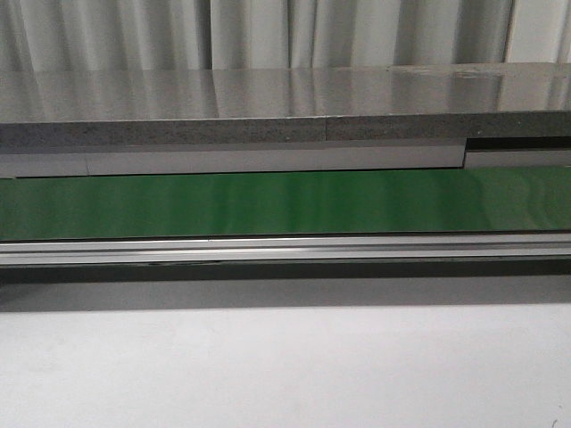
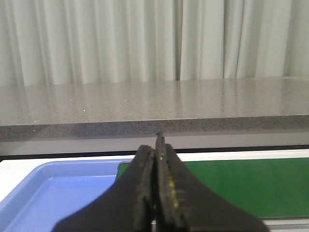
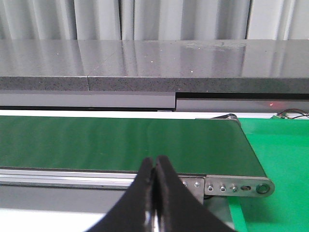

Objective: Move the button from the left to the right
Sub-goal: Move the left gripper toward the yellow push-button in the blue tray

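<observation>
Front view shows the green conveyor belt (image 1: 285,203) running across the frame, its aluminium side rail (image 1: 285,250) at 6 o'clock of the belt, a grey stone-look counter (image 1: 268,111) at 12 o'clock behind it, and pale curtains (image 1: 134,36) beyond; no arm and no button appear here. Left wrist view: left gripper (image 2: 155,145) with jaws pressed together, nothing between them, aimed toward the counter; a blue tray (image 2: 53,193) lies at about 8 o'clock of the fingertips, the visible part bare, and the belt's left end (image 2: 231,188) at about 4 o'clock. Right wrist view: right gripper (image 3: 154,164) likewise closed on nothing, poised over the belt's near rail, with the belt's end roller (image 3: 263,187) at 3 o'clock and a bright green mat (image 3: 280,159) past it. The button is not visible in any view, so its place relative to either gripper cannot be told. Judgement: the task is at its start, nothing picked. The next move likely calls for locating the button on the left side, possibly in the hidden part of the tray, and parting the left jaws before approach.
</observation>
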